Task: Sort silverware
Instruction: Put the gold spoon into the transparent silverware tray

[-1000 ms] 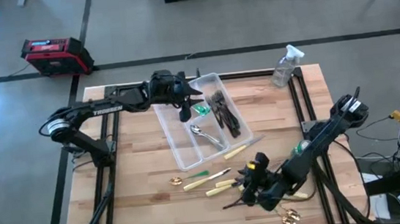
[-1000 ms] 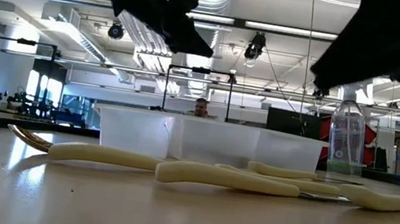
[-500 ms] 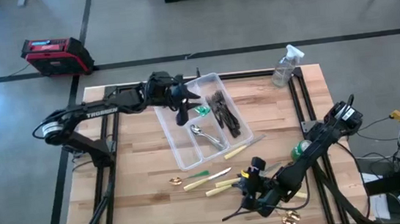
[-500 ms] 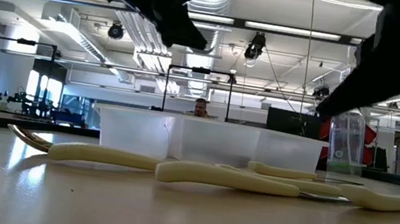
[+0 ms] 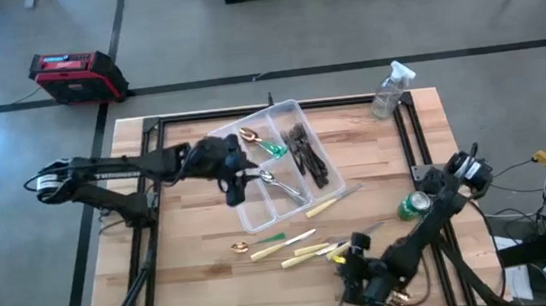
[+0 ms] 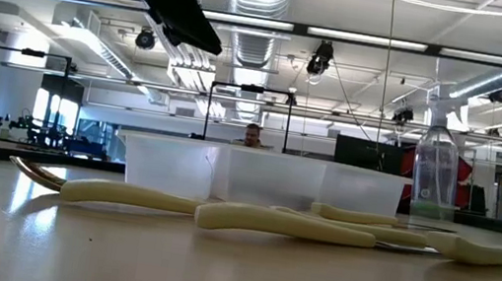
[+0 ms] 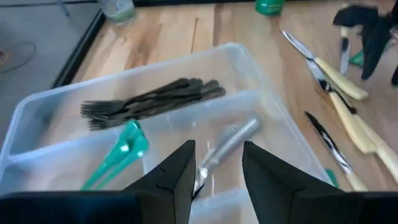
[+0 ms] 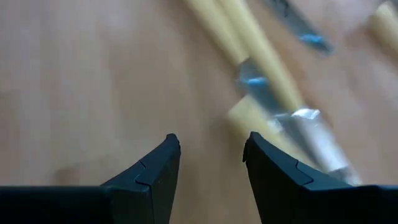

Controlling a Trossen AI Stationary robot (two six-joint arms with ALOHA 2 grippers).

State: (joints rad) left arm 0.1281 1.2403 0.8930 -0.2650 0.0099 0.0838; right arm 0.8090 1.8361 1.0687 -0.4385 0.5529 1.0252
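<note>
Two arms worked the worktop (image 5: 182,252) at that moment. On the left, the left tool (image 7: 216,163) hung over the near wall of the clear divided tray (image 5: 241,208), its fingers parted with nothing between them. Just ahead of it lay a silver spoon (image 7: 229,144) in the middle compartment, with a green-handled piece (image 7: 118,153) off to one side of that spoon and the dark forks (image 7: 149,99) in the compartment beyond. That grouping looked deliberate: each kind kept to its own compartment, so the tool probably stood there because that was where it delivered.

Between the two arms, loose cream-handled knives (image 5: 298,254) and a gold spoon (image 5: 240,246) lay on the wood, unsorted.

On the right, the right tool (image 8: 210,165) hovered low over the boards, fingers apart and gripping nothing, with a cream-handled knife (image 8: 273,112) just ahead of its tips, likely lined up for the next pick. A green can (image 5: 414,204) stood beside that arm, and a spray bottle (image 5: 389,90) well beyond it.

No writing could be read anywhere now.
</note>
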